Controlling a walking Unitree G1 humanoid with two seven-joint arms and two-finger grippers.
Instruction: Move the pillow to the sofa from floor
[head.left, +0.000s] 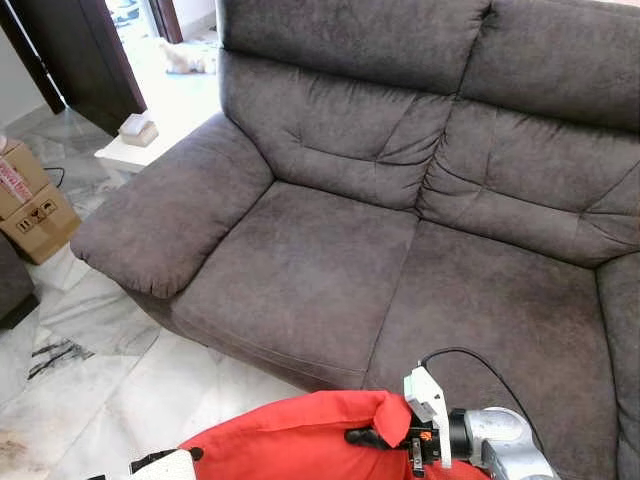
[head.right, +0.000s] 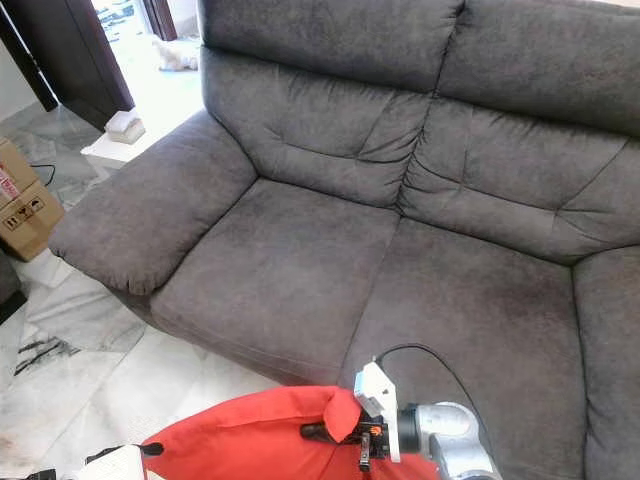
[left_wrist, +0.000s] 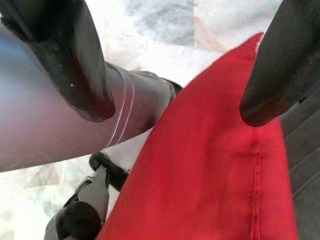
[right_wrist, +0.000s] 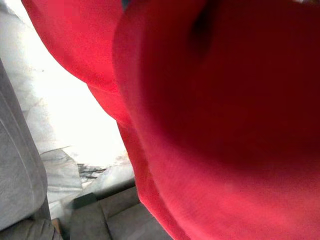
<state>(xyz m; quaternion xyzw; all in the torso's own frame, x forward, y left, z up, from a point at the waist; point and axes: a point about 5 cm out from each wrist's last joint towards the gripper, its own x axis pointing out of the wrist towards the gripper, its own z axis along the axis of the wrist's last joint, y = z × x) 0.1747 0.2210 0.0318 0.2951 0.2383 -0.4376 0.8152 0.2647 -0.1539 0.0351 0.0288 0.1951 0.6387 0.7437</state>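
A red pillow hangs low in front of the grey sofa, just off the seat's front edge and above the marble floor. My right gripper is shut on the pillow's upper right corner, and red fabric presses close to that wrist's camera. My left gripper sits at the pillow's lower left edge. In the left wrist view its two black fingers stand wide apart, with the pillow's seamed edge lying beyond them. The sofa's seat cushions are bare.
Cardboard boxes stand on the marble floor to the left of the sofa's armrest. A white step with a small box lies by a dark door. Dark furniture sits at the left edge.
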